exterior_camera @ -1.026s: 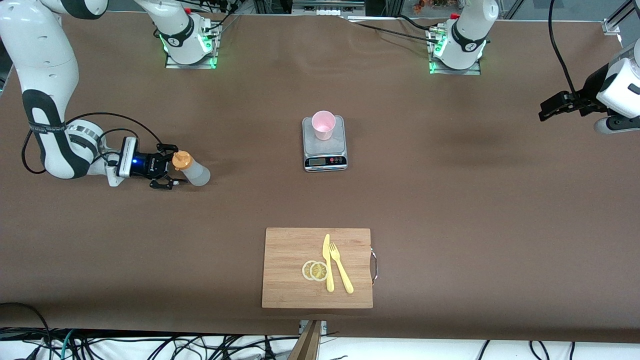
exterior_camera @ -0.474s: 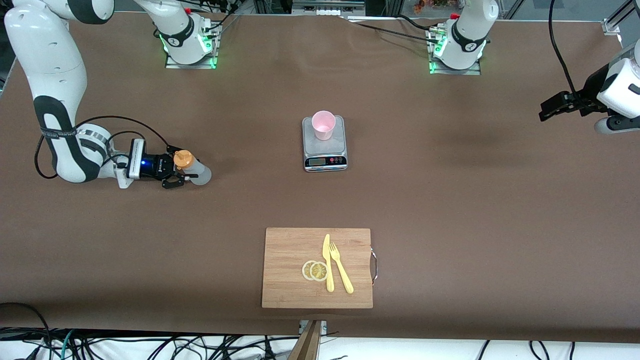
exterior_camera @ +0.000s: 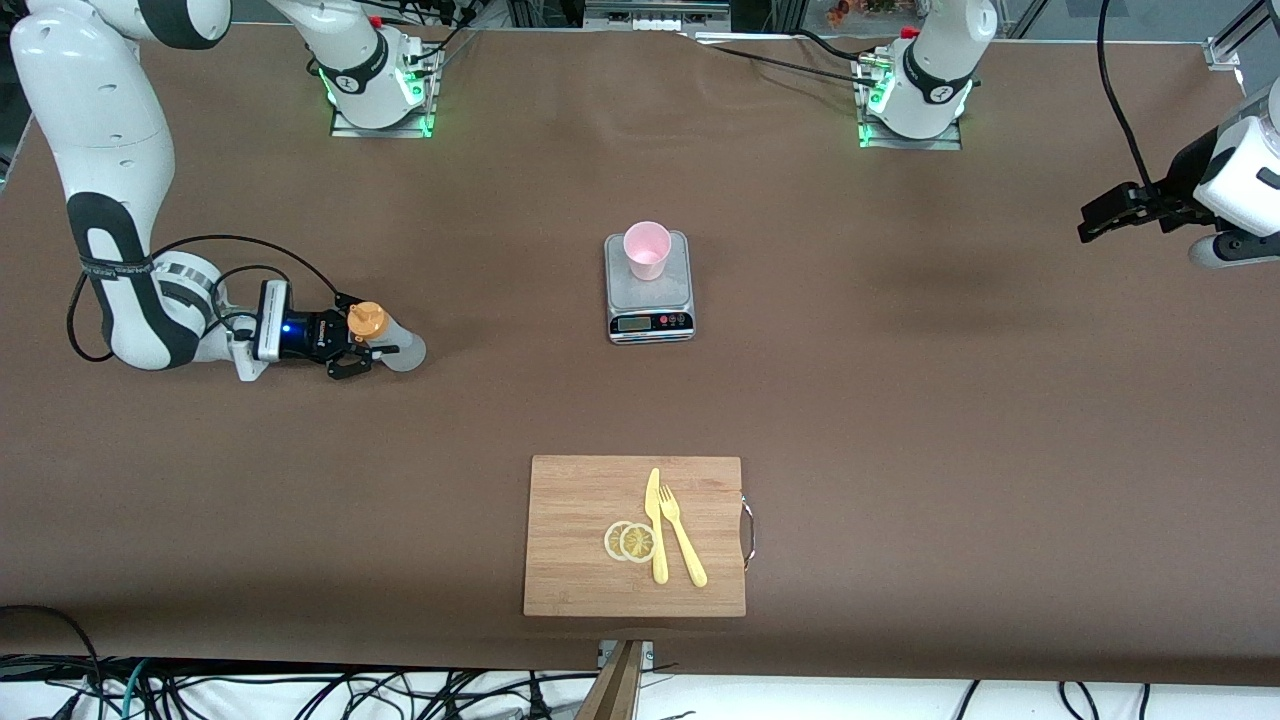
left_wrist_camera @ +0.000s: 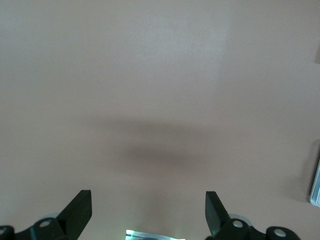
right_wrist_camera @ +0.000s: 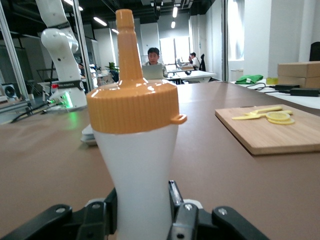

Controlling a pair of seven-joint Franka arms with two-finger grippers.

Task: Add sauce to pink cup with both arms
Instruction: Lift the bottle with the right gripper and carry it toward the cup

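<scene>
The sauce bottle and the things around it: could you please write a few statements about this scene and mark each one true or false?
1. The right tool is shut on the sauce bottle. True.
2. The pink cup stands on the cutting board. False: it stands on the scale; the cutting board lies nearer to the front camera.
3. The left tool is open, with nothing between its fingers. True.
4. The sauce bottle has a green cap. False: the cap is orange.
5. Two lemon slices lie on the cutting board beside a knife and fork. True.
</scene>
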